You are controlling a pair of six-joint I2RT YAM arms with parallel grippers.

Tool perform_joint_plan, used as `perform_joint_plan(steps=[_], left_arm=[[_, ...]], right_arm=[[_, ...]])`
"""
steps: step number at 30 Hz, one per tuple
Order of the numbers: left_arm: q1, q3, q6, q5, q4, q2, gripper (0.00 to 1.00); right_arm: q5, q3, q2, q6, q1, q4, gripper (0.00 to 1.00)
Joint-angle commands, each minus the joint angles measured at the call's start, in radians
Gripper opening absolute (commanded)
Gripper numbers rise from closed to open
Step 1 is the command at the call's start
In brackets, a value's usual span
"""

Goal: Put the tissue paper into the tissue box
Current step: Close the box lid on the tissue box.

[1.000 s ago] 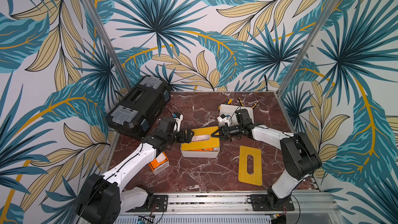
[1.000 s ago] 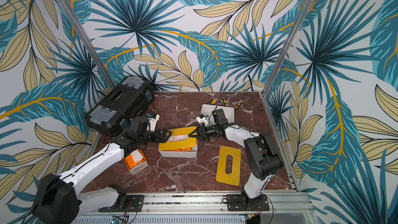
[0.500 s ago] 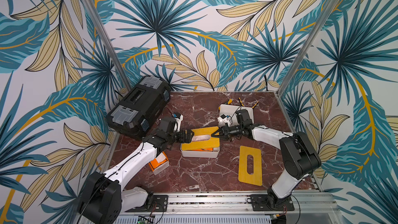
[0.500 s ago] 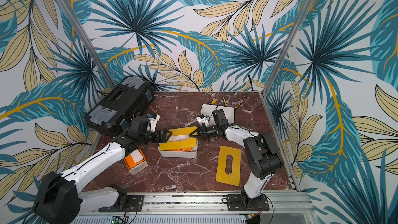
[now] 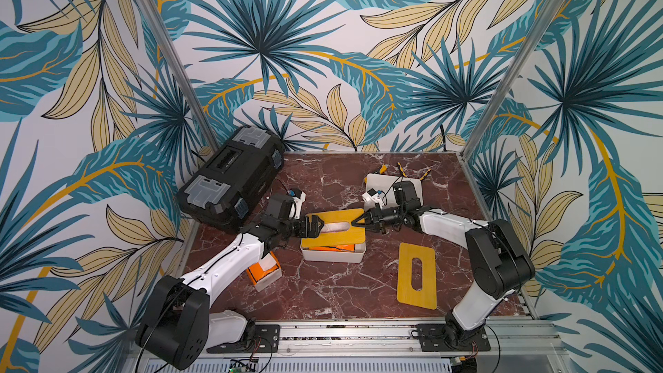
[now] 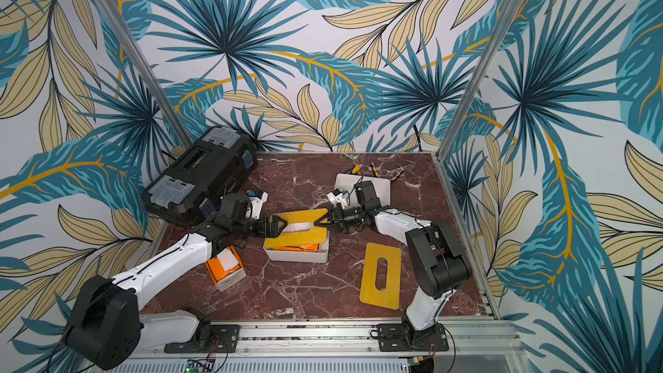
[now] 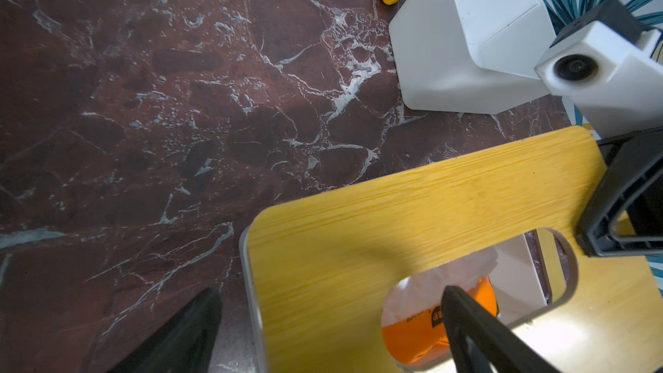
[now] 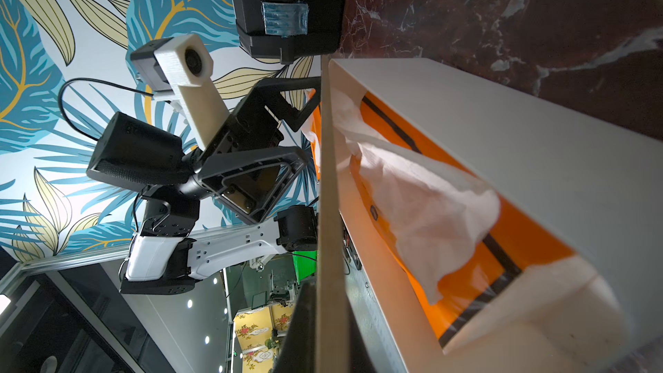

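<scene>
Yellow wooden lid (image 5: pixel 344 239) in both top views sits tilted over white tissue box (image 5: pixel 332 263). Your right gripper (image 5: pixel 357 223) pinches lid's edge; left gripper (image 5: pixel 320 227) gapes wide at opposite end.
Left wrist: tissue paper (image 7: pixel 448 278) shows through lid slot (image 7: pixel 531 274), orange pack (image 7: pixel 405 339) beneath.
Right wrist: you see tissue paper (image 8: pixel 430 209) lying inside tissue box (image 8: pixel 538 130), under raised lid (image 8: pixel 328 191).
</scene>
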Motion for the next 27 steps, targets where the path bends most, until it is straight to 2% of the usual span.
perform_joint_plan(steps=[1, 27], left_arm=[[0.007, -0.017, -0.002, 0.024, 0.021, 0.017, 0.99], [0.008, -0.013, -0.004, 0.024, 0.033, 0.051, 0.97]], right_arm=[[-0.025, -0.014, 0.018, 0.005, -0.003, 0.032, 0.00], [-0.028, -0.045, 0.030, 0.010, -0.001, 0.065, 0.00]])
